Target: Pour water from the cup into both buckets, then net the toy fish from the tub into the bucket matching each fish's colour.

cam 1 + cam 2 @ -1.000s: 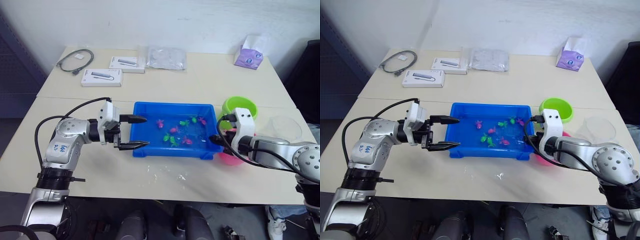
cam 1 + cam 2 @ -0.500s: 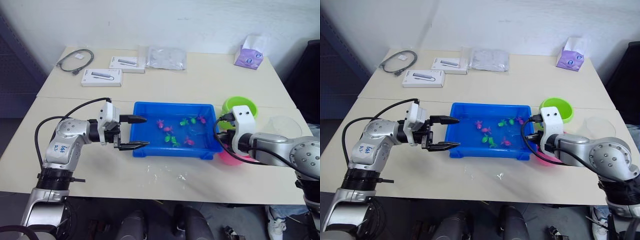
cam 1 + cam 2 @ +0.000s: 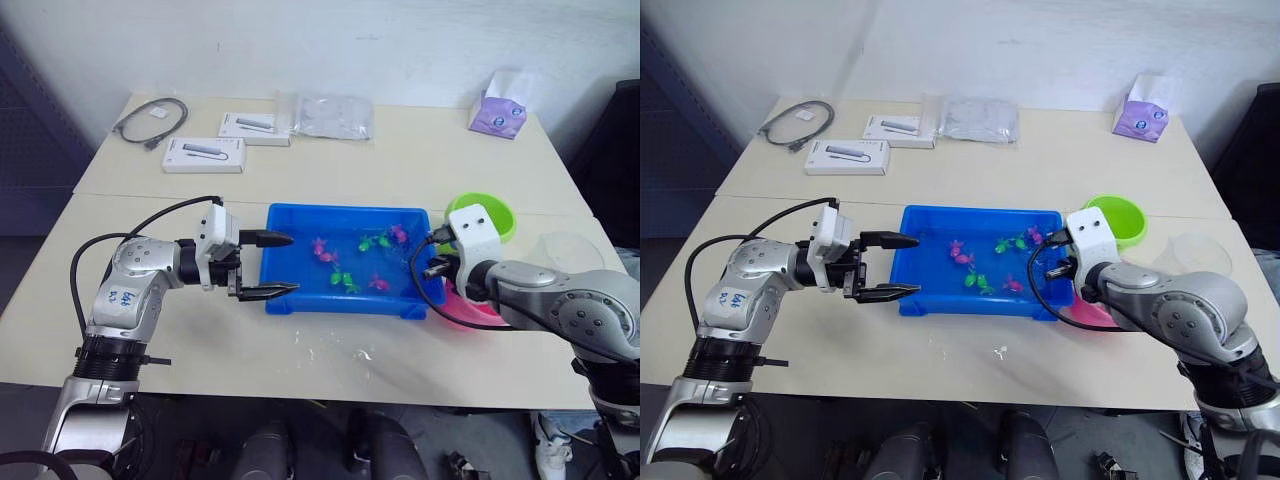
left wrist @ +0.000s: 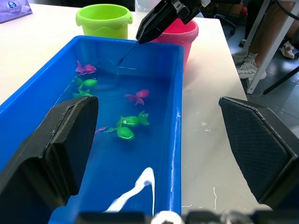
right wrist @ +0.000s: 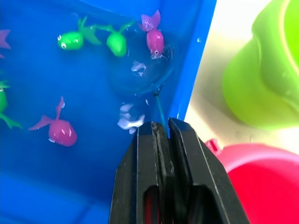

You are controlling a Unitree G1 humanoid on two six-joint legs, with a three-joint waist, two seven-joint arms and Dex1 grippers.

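The blue tub [image 3: 300,301] holds water and several pink and green toy fish [image 3: 341,278]. At its left end my left gripper [image 3: 277,264] is open, one finger over the rim and one outside it. My right gripper [image 5: 162,125] is shut on the net's thin handle [image 5: 160,109] over the middle of the tub's right rim. The net's hoop [image 5: 140,80] is under water beside a pink fish [image 5: 154,41]. The green bucket [image 3: 495,213] and pink bucket [image 3: 472,313] stand right of the tub. Further right stands the clear cup [image 3: 571,251].
Two white boxes [image 3: 203,155], a grey cable [image 3: 150,122], a clear bag [image 3: 333,115] and a purple tissue pack [image 3: 498,115] lie on the far table. Water drops [image 3: 352,351] mark the table in front of the tub. A person's legs [image 4: 262,44] are past the right edge.
My right gripper has moved toward the tub's far right corner, bringing the net into the water there. Some fish have drifted. The left gripper has stayed put.
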